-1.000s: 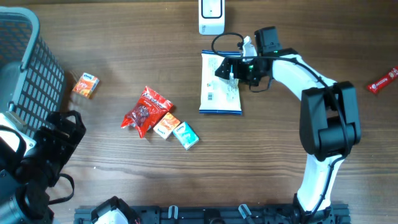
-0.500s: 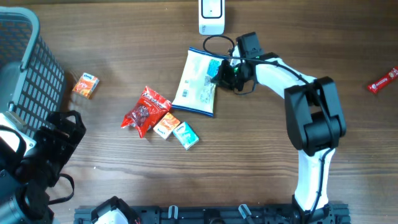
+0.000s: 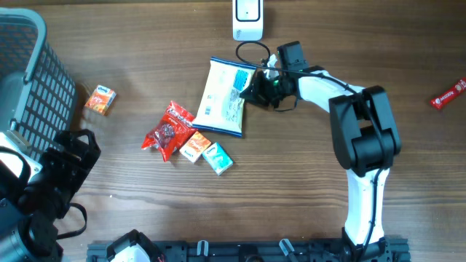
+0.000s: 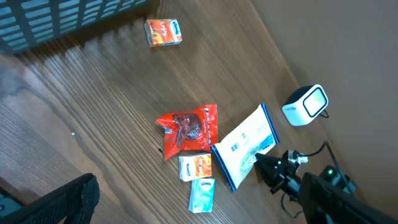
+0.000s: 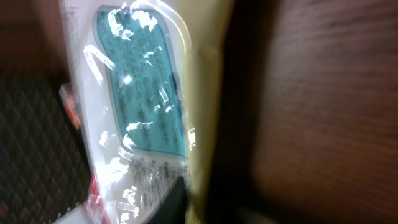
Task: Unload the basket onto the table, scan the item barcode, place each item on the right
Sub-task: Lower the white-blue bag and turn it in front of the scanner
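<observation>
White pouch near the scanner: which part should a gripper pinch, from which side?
The right-hand long edge, from the right arm's side. The white pouch is thin and flat, so only a rim can be pinched; its lower left corner crowds the red snack bag, while that edge is free, where the right gripper is opening.

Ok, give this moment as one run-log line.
right pincer: opening at white pouch edge | scanner: apart from white pouch

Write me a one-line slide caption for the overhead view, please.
The right gripper is opening at one edge of the white packet, close to the white scanner.
</observation>
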`<state>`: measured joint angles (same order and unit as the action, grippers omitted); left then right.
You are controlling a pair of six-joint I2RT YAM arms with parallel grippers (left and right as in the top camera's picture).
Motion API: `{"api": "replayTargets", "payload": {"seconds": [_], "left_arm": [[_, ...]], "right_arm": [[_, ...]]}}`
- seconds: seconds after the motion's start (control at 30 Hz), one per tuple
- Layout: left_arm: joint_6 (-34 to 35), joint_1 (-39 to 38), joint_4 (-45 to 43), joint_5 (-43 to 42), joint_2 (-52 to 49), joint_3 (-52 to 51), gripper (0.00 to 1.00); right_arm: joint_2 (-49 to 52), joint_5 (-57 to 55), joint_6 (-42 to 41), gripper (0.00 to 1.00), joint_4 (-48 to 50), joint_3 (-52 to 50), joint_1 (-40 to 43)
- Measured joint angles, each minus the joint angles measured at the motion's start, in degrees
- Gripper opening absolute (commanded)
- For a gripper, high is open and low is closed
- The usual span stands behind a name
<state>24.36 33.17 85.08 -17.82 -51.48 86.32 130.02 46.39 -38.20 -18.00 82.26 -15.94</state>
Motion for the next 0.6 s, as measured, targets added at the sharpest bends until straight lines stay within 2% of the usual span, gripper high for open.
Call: {"api": "replayTargets", "payload": {"seconds": [0.03, 0.1, 0.2, 0.4, 0.5, 0.6], "left_arm": [[0.0, 0.0, 0.0, 0.0, 0.0, 0.0, 1.00], [0.0, 0.0, 0.0, 0.0, 0.0, 0.0, 1.00], [0.0, 0.0, 0.0, 0.0, 0.0, 0.0, 1.00], [0.0, 0.0, 0.0, 0.0, 0.0, 0.0, 1.00], [0.0, 0.0, 0.0, 0.0, 0.0, 0.0, 1.00], [0.0, 0.0, 0.0, 0.0, 0.0, 0.0, 1.00]], "right_arm": [[-0.1, 1.0, 0.7, 0.46, -1.6, 0.1, 0.4], [-1.1, 1.9, 1.7, 1.00, -6.5, 0.2, 1.6], [-5.4, -1.2, 4.8, 1.00, -15.2, 0.2, 3.3], [-8.7, -7.5, 9.3, 1.00, -23.9, -0.5, 3.6], [-9.3, -8.2, 9.6, 1.00, -24.4, -1.3, 1.0], [-9.9, -8.1, 8.0, 1.00, -19.8, -2.8, -2.6]]}}
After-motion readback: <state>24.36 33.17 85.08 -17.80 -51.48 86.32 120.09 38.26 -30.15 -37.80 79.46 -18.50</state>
